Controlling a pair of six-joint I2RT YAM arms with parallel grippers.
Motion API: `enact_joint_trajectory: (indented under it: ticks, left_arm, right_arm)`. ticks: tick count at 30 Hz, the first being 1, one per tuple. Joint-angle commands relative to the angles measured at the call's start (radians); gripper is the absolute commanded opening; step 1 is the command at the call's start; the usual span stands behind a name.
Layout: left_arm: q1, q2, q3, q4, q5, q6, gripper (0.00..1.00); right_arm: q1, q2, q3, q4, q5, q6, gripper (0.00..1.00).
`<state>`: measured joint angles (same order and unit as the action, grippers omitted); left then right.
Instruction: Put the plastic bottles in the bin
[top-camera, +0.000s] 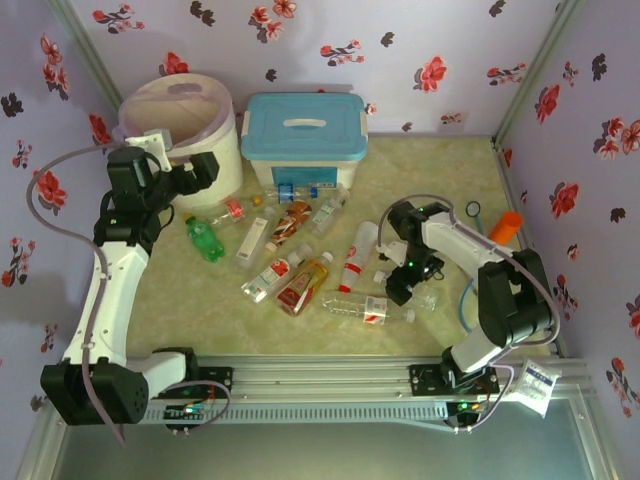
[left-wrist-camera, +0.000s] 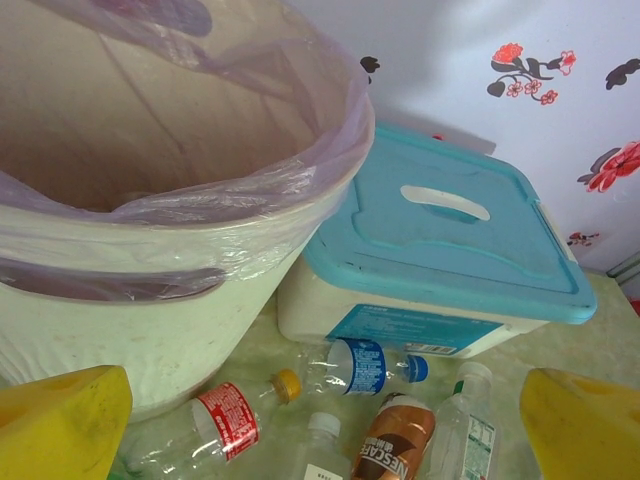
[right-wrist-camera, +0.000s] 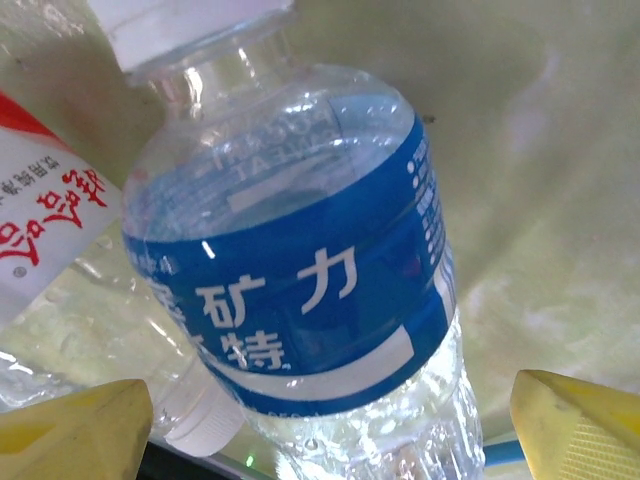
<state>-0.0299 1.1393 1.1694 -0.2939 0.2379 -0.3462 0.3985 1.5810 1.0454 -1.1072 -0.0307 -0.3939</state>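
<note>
Blue-labelled clear bottle (right-wrist-camera: 300, 270) is straddled by right pincer (right-wrist-camera: 330, 405), spread, no contact seen | plastic bottles (top-camera: 290, 262) are scattered across the surface (top-camera: 200, 310) | left pincer (left-wrist-camera: 325, 410) is held spread beside white bin (left-wrist-camera: 150, 300), far left

Soft, even light from above washes the table (top-camera: 200, 310), leaving only faint shadows at the foot of the bin (top-camera: 225, 150); the overhead view is pale and slightly hazy. Up close, the bin's liner (left-wrist-camera: 330, 130) glows translucent, and the wall (left-wrist-camera: 450, 60) beyond the bin sits in bluish shade. A blue-labelled bottle (right-wrist-camera: 300, 280) carries small white glints, while the tabletop in that close view is soft and out of focus.
</note>
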Motion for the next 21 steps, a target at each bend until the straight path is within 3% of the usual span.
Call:
enact_joint_trajectory:
  ticks: [1, 10, 21]
  left_arm:
    - [-0.002, -0.012, -0.014, 0.041, 0.014, -0.017, 1.00]
    - [-0.002, -0.012, -0.014, 0.039, 0.012, -0.008, 1.00]
    - [-0.002, -0.016, -0.013, 0.037, 0.010, -0.013, 1.00]
  right_arm:
    - [-0.020, 0.034, -0.010, 0.025, -0.049, -0.022, 0.93]
    - [-0.084, 0.108, 0.018, 0.068, 0.012, -0.006, 0.90]
    - [-0.144, 0.173, 0.069, 0.237, 0.005, 0.079, 0.74]
